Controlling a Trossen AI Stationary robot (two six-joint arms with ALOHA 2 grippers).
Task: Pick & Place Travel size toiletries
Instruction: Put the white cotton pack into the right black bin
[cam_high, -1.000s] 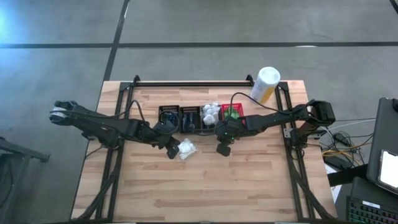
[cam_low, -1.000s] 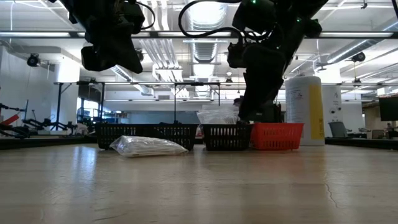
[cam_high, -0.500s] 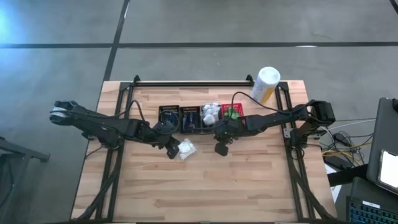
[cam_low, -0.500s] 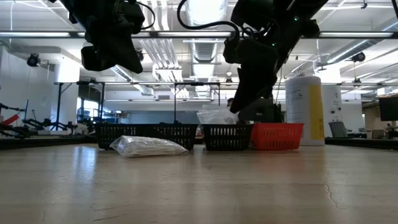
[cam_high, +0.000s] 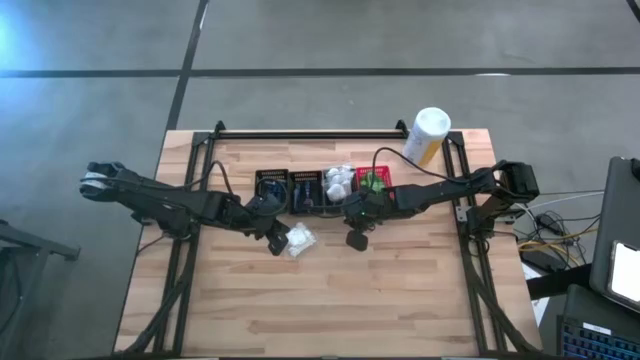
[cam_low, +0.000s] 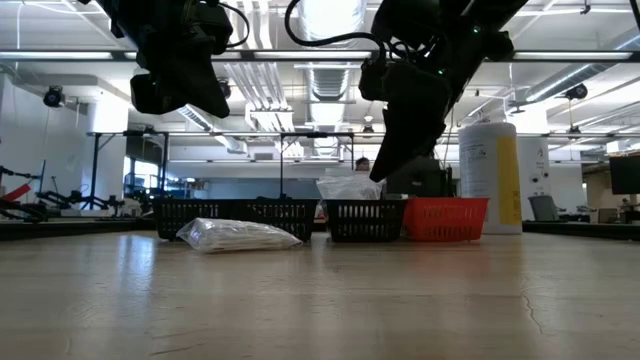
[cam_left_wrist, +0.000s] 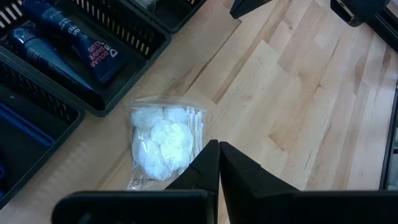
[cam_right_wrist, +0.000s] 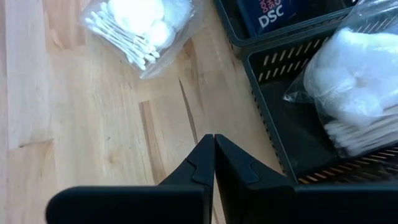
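A clear bag of white puffy bundles and cotton swabs lies flat on the wooden table in front of the baskets; it also shows in the low view, the left wrist view and the right wrist view. My left gripper is shut and empty, well above the table just left of the bag. My right gripper is shut and empty, above the table to the bag's right, near the white-bundle basket. Dark blue tubes lie in a black basket.
A row of small mesh baskets stands behind the bag: two black ones with dark tubes, one with white bundles, and a red one with green bottles. A tall white-and-yellow canister stands at the far right.
My right gripper has risen a little and tipped, shifting slightly toward the table's left; it has just shut and is still empty.
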